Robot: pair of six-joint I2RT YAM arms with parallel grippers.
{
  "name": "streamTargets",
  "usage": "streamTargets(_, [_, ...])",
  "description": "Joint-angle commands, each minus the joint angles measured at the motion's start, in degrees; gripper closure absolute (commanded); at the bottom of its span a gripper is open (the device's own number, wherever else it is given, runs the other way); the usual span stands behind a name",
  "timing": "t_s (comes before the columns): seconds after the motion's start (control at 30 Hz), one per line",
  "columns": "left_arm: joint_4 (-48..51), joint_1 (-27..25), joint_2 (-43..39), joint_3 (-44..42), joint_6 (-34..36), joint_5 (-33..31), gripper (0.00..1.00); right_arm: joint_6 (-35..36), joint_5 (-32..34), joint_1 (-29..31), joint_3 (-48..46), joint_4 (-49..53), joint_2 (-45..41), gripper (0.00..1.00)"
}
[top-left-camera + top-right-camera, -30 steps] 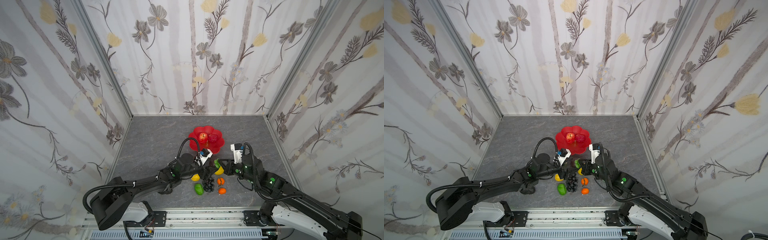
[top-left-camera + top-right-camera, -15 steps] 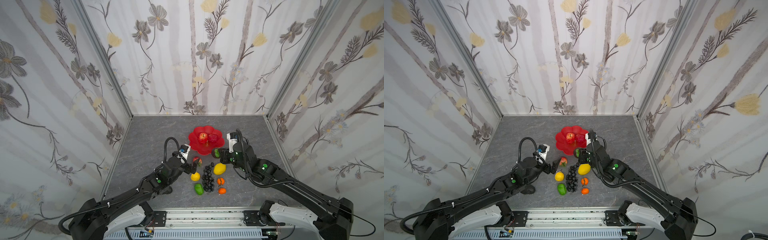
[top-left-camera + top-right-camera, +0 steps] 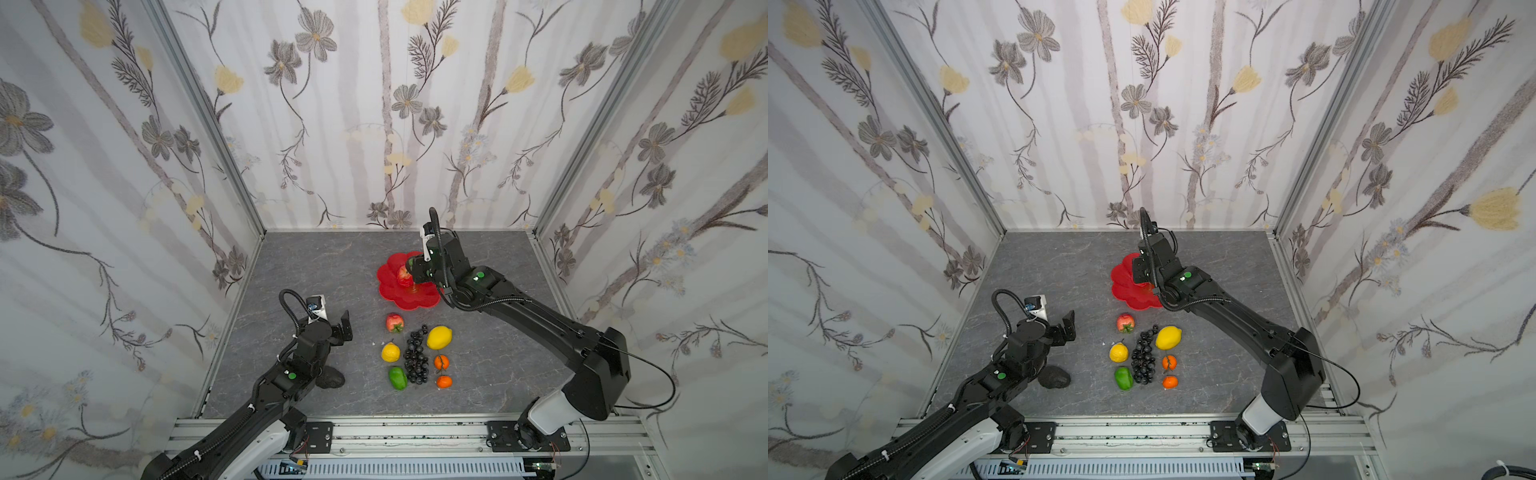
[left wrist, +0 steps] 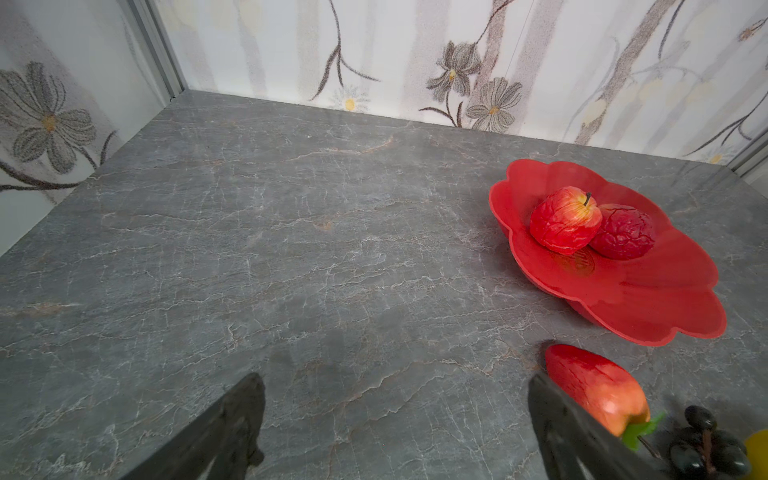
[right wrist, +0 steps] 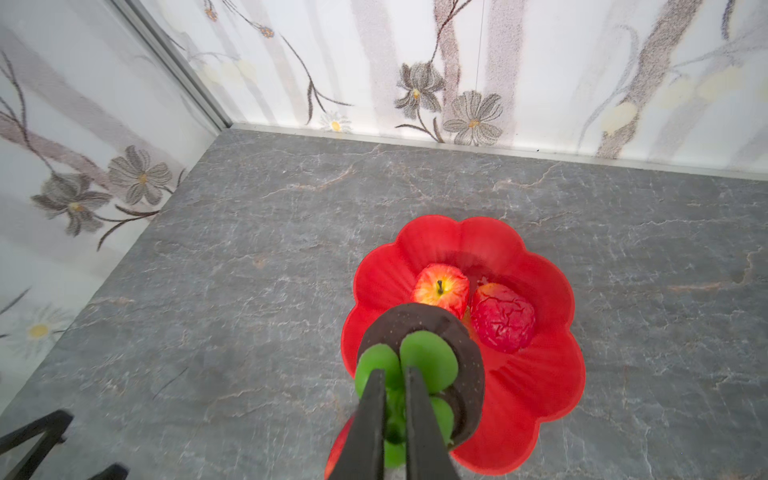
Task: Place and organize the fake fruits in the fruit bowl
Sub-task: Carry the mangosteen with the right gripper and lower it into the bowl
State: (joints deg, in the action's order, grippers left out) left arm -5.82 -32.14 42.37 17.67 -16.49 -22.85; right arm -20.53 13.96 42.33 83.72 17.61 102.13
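Over the near side of the fruit bowl (image 5: 540, 266), the right jaws are pinched together on the green leaf cap of a dark fruit (image 5: 419, 328). Whether it already touches the dish I cannot tell. Gripping the thin leaves rather than the round body looks like the surer hold. It also leaves the fruit free to settle beside the apple (image 5: 440, 289) and the crinkled red fruit (image 5: 500, 318), which lie touching near the bowl's middle. Well apart from the bowl, the left jaws stand wide and empty above the bare desk (image 4: 291, 249), just beside a red-and-yellow fruit (image 4: 594, 386), probably to stay clear of the other arm's path. Waiting on the desk are the grape bunch (image 3: 417, 357), a lemon (image 3: 439, 337), a small yellow fruit (image 3: 390, 352), a green fruit (image 3: 397, 377) and two orange fruits (image 3: 441, 362). Half a second earlier the right jaws were only at the bowl's near rim and the left jaws were closer to the cluster. A second ago both were down among the cluster.
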Motion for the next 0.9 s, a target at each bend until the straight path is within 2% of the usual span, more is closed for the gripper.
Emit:
streamTargets(0.0, [-1.39, 0.15, -0.68, -0.27, -0.47, 0.17, 0.00, 2.80, -0.81, -0.05, 5.13, 1.50, 4.96, 0.90])
streamTargets(0.43, [-1.66, 0.24, -0.88, -0.36, -0.47, 0.16, 0.00, 1.82, -3.14, 0.23, 19.70, 5.09, 21.80, 0.89])
streamTargets(0.87, [-1.40, 0.28, -1.50, -0.36, -0.38, 0.74, 0.00, 2.96, -4.39, 0.21, 27.81, 9.35, 30.99, 0.88])
